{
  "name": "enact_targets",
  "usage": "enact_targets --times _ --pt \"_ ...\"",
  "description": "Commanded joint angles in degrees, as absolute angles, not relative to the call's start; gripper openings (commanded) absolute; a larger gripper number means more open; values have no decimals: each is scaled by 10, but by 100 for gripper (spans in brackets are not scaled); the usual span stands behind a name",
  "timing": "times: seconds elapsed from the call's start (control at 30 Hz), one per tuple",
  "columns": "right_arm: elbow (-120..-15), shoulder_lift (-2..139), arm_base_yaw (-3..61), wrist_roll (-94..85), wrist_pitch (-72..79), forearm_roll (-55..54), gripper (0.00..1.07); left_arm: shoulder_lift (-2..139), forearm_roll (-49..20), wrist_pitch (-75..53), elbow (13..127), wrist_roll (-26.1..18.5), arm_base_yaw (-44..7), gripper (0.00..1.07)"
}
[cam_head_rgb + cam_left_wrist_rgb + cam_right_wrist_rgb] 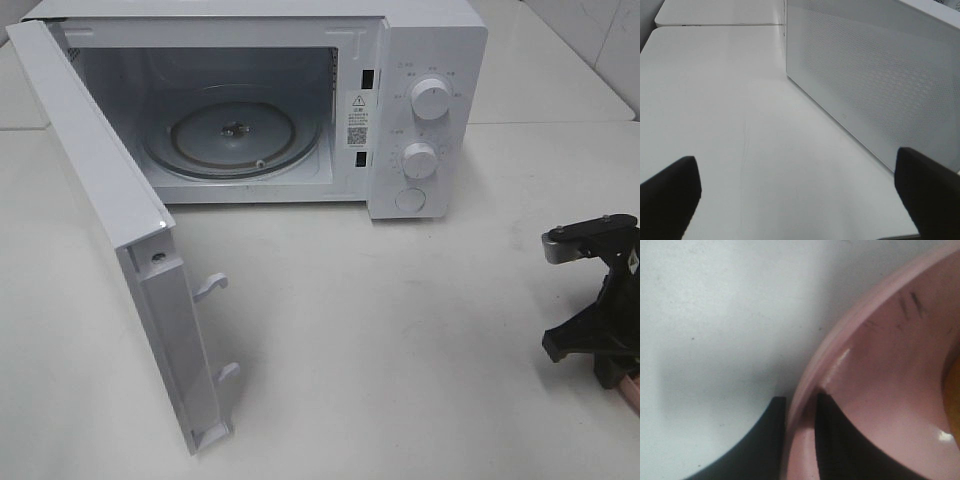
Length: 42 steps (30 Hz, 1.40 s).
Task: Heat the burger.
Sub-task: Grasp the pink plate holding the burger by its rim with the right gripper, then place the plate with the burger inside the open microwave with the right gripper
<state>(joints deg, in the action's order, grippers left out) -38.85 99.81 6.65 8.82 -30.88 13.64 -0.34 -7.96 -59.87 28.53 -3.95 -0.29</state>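
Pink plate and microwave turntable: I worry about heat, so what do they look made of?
The pink plate: probably plastic or melamine, smooth semi-gloss; soft highlights and fine dark scuff marks on the inner wall, though glazed ceramic cannot be ruled out. The turntable: looks like clear glass, glossy; the cavity floor and centre hub show through it.

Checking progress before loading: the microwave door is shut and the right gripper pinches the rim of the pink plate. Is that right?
Not quite. The microwave door stands wide open, as the exterior high view shows. The rest holds: the right gripper pinches the rim of the pink plate.
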Motion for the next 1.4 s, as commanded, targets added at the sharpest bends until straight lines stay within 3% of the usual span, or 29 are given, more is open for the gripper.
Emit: enact_targets --times 0.03,0.37,0.97,1.4 --pt "-383 1005 67 92 -320 134 0 -15 -80 -594 284 -37 -2 103" --pt "-383 1000 69 109 -343 140 0 -15 -80 -594 284 -37 -2 103" --pt "-383 942 164 280 -450 312 0 -15 -81 -594 284 -37 -2 103" --pt "-383 866 190 293 -508 343 0 -15 -81 -594 284 -37 -2 103"
